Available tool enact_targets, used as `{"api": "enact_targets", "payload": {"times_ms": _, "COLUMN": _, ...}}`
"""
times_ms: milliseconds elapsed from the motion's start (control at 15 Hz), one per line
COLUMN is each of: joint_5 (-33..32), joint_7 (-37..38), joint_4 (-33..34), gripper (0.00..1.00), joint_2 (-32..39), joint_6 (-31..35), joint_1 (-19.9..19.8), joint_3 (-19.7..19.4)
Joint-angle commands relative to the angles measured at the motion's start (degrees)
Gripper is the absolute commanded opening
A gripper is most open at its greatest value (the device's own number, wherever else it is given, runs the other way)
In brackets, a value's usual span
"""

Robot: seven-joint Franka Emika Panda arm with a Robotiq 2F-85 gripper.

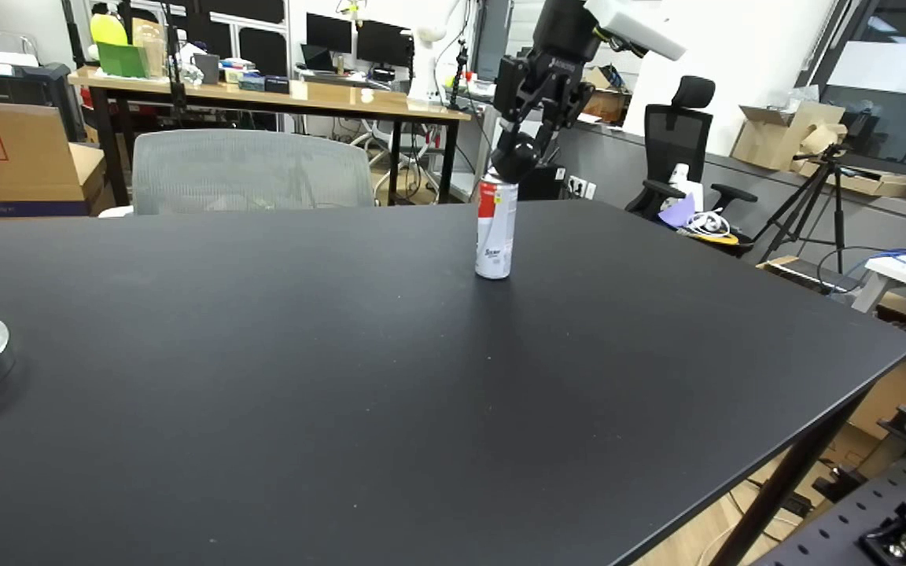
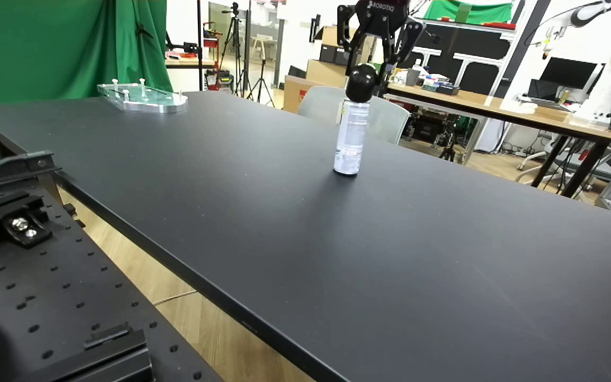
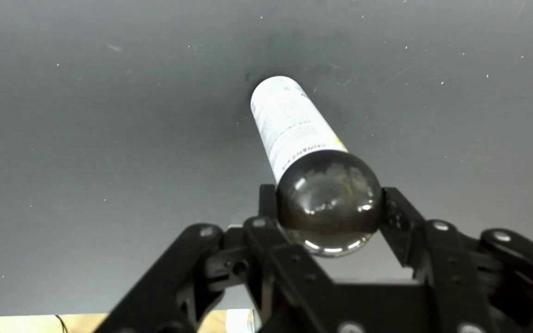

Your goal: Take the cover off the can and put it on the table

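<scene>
My gripper (image 3: 329, 203) pinches the cap (image 2: 361, 84) from left and right atop the can (image 1: 495, 229), near the far edge of the table (image 1: 280, 346) in both exterior views; pulling crookedly against a tight fit, I could tip the can over.

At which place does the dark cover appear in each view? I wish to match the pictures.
In an exterior view: cover slightly right of centre, upper third.
In an exterior view: cover slightly right of centre, upper third.
Wrist view: cover right of and slightly below centre.
Shared landmark: the white can, in all three.
</scene>
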Motion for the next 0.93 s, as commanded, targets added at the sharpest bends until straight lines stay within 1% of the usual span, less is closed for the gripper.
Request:
{"api": "enact_targets", "payload": {"times_ms": 0, "joint_5": -2.41, "joint_7": 2.84, "joint_4": -0.45, "gripper": 0.33, "joint_2": -3.91, "joint_6": -3.98, "joint_1": 0.06, "joint_3": -0.5}}
{"api": "enact_targets", "payload": {"times_ms": 200, "joint_5": -4.59, "joint_7": 4.59, "joint_4": -0.89, "gripper": 0.33, "joint_2": -6.4, "joint_6": -5.59, "joint_1": 0.44, "joint_3": -0.99}}
{"api": "enact_targets", "payload": {"times_ms": 400, "joint_5": -8.89, "joint_7": 7.65, "joint_4": -0.91, "gripper": 0.33, "joint_2": -8.19, "joint_6": -7.99, "joint_1": 1.02, "joint_3": -1.06}}
{"api": "enact_targets", "payload": {"times_ms": 600, "joint_5": -13.5, "joint_7": 10.47, "joint_4": -1.44, "gripper": 0.33, "joint_2": -8.88, "joint_6": -10.52, "joint_1": 2.07, "joint_3": -0.44}}
{"api": "enact_targets", "payload": {"times_ms": 867, "joint_5": -16.31, "joint_7": 13.0, "joint_4": -3.86, "gripper": 0.33, "joint_2": -9.51, "joint_6": -11.31, "joint_1": 4.42, "joint_3": 0.77}}
